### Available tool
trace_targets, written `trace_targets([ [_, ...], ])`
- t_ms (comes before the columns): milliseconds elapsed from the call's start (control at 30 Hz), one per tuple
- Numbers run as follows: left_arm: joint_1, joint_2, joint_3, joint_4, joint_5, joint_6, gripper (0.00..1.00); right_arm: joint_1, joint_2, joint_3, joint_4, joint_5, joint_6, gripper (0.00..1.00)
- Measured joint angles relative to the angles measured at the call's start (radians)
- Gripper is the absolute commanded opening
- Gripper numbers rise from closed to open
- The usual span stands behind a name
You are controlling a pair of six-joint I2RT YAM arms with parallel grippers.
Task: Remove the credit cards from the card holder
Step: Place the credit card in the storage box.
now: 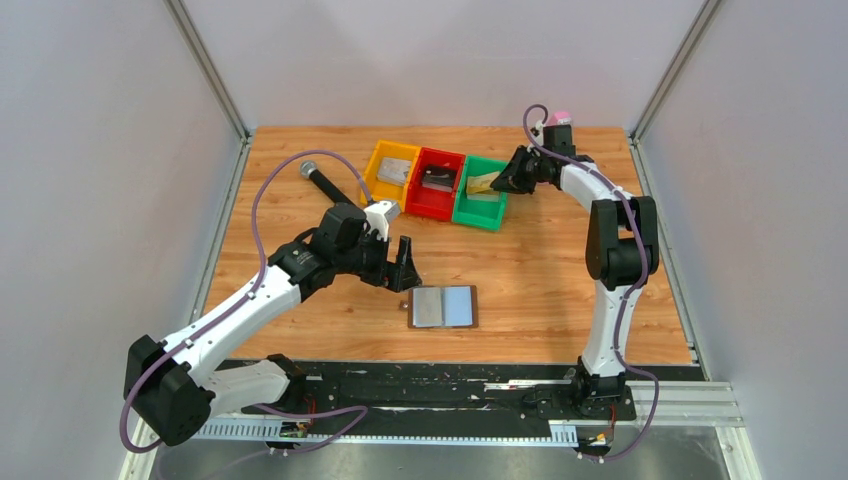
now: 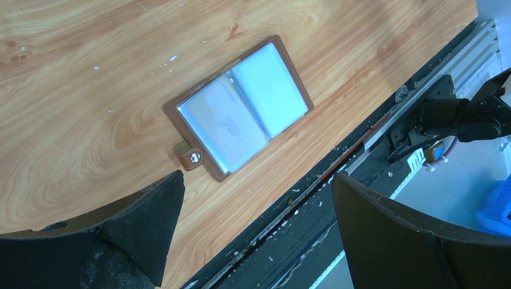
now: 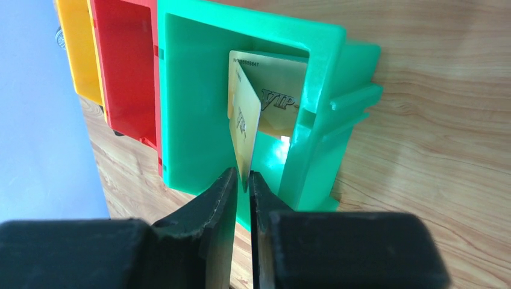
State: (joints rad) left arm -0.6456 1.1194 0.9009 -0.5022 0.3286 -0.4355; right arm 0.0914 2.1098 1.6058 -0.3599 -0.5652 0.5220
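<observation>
Right wrist: right claw [image 3: 242,176] seemingly pinches gold card [image 3: 246,127] edgewise over green bin [image 3: 193,90].

Three plastic bins stand side by side on the wooden table [image 1: 560,270]; the green bin [image 3: 193,90] is just in front of the right gripper [image 3: 242,180]; the red bin [image 3: 123,66] touches it, a bit farther from that gripper; the yellow bin [image 3: 78,54] is farthest of all
</observation>
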Motion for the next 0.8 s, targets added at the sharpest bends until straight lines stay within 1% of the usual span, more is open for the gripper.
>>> trace_targets([
  [300, 0.000, 0.000, 0.000, -0.005, -0.029, -0.003, 1.00, -0.008, 0.000, 0.004, -0.002, 0.021, 0.008, 0.18],
  [600, 0.000, -0.002, 0.000, -0.074, -0.171, -0.034, 1.00, -0.030, -0.021, 0.032, -0.044, 0.061, 0.006, 0.20],
  [733, 0.000, -0.002, 0.000, -0.105, -0.207, -0.042, 0.99, -0.036, -0.058, 0.038, -0.076, 0.072, -0.001, 0.20],
  [800, 0.000, -0.001, 0.000, -0.117, -0.216, -0.050, 0.97, -0.037, -0.083, 0.038, -0.089, 0.077, -0.001, 0.21],
])
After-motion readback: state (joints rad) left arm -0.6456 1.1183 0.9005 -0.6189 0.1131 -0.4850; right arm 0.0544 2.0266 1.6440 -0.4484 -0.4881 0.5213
